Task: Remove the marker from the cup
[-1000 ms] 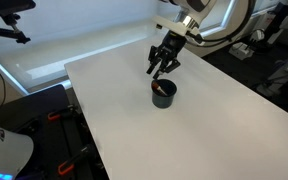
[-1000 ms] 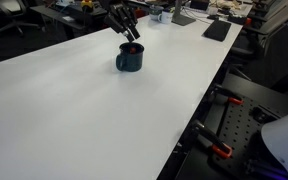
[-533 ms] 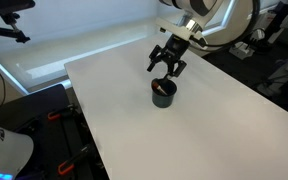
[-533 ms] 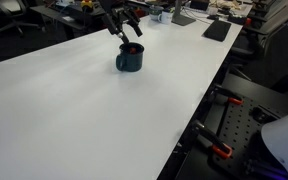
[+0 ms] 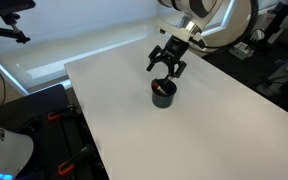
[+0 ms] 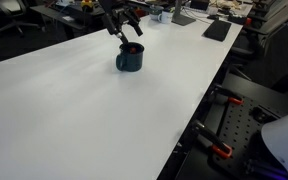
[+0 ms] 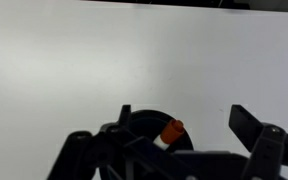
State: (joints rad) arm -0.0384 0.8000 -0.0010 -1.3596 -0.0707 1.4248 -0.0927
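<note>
The gripper (image 5: 167,70) hovers directly above the cup (image 5: 164,95), clear of its rim. Its jaws are spread apart and hold nothing. The black cup stands upright on the white table (image 5: 214,125). The marker (image 7: 170,131) sits inside the cup at a tilt. In the wrist view its orange tip shows above the rim, between the two fingers (image 7: 246,118).
</note>
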